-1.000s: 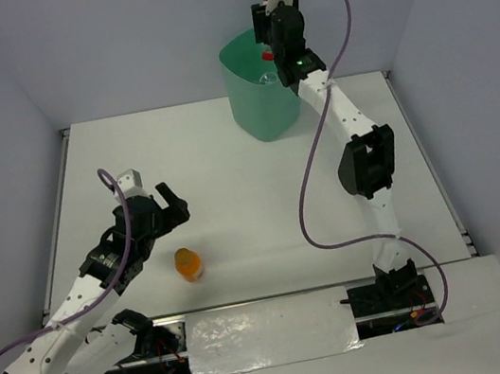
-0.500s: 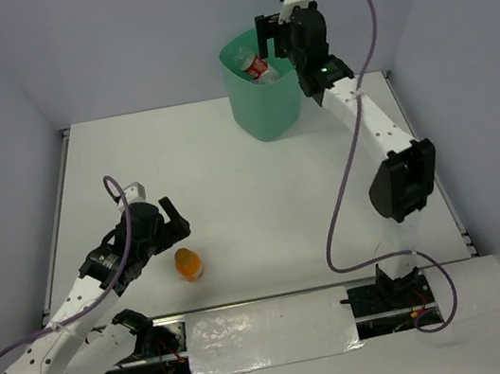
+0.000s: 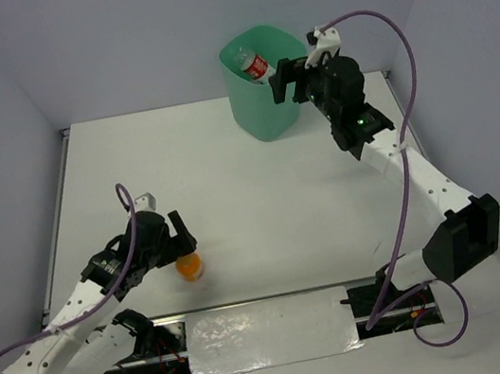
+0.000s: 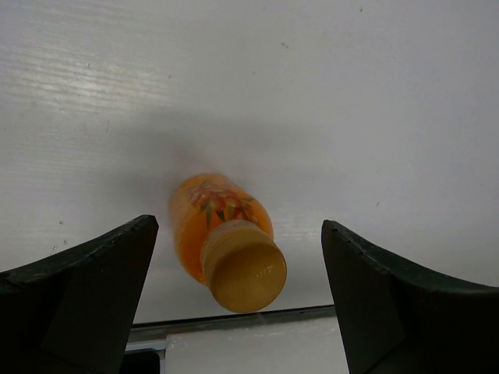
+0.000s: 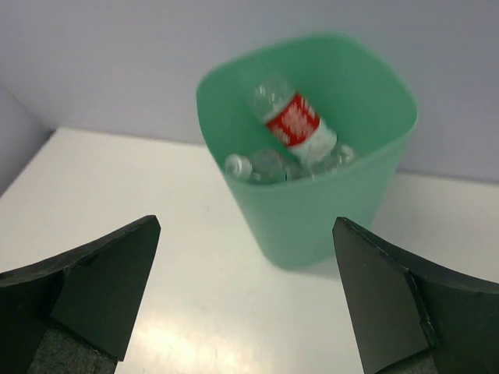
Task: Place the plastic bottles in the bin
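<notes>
An orange bottle with an orange cap stands on the white table near the front edge. My left gripper is open just above and behind it. In the left wrist view the bottle sits between the spread fingers, untouched. The mint-green bin stands at the back. Inside it lies a clear bottle with a red-white label, which also shows in the right wrist view above several clear bottles. My right gripper is open and empty, just right of the bin's rim.
Grey walls enclose the table on three sides. A metal rail with a foil-covered strip runs along the front edge between the arm bases. The purple cable loops beside the right arm.
The right gripper let the red-labelled bottle drop into the bin and drew back toward the front. The left gripper moved down and forward over the orange bottle.
</notes>
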Available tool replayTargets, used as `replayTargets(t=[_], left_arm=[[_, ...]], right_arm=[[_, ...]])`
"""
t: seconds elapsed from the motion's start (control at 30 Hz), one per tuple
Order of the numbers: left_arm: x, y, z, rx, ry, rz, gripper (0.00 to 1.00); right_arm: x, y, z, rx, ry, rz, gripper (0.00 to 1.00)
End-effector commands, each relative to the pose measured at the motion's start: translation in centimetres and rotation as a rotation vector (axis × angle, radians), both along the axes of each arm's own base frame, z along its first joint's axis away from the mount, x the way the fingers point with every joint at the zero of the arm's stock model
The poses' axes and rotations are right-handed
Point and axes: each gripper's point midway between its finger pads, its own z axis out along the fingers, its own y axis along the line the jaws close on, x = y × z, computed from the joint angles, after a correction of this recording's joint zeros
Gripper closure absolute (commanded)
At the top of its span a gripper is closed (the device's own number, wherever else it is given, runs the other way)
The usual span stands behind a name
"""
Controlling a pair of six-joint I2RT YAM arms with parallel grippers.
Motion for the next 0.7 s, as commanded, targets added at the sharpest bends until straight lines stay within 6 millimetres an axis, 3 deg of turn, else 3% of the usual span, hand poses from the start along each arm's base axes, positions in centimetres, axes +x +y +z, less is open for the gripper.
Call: replayTargets(t=[0.0, 0.1, 0.17, 0.2, 0.23, 0.27, 0.47, 0.67], left_arm=[[-1.1, 0.1, -1.0, 0.035, 0.060, 0.007, 0.01], [-1.5, 0.1, -1.6, 0.101, 0.085, 0.014, 0.01], [-1.6, 0.1, -1.7, 0.115, 0.093, 0.018, 0.02], [-1.7, 0.0, -1.8, 0.127, 0.098, 0.018, 0.04], [-1.6, 0.2, -1.8, 0.141, 0.094, 0.027, 0.04], [-1.6, 0.2, -1.9, 0.146, 0.092, 0.022, 0.05], [-1.4, -0.5, -2.6, 0.163, 0.100, -0.009, 0.09], [-1.3, -2.0, -2.8, 0.148, 0.102, -0.081, 0.28]], right_arm=[[-1.6, 0.0, -1.8, 0.053, 0.053, 0.004, 0.00], [-2.9, -0.1, -4.9, 0.083, 0.146, 0.002, 0.00], [-3.8, -0.3, -5.4, 0.109, 0.162, -0.001, 0.00], [-4.3, -0.2, -7.1, 0.122, 0.196, 0.004, 0.00], [-4.9, -0.1, -7.1, 0.136, 0.191, 0.016, 0.00], [-5.6, 0.3, -8.7, 0.133, 0.223, 0.046, 0.00], [-8.7, 0.5, -12.1, 0.134, 0.293, 0.064, 0.00], [-10.8, 1.0, -14.6, 0.120, 0.334, 0.108, 0.00]])
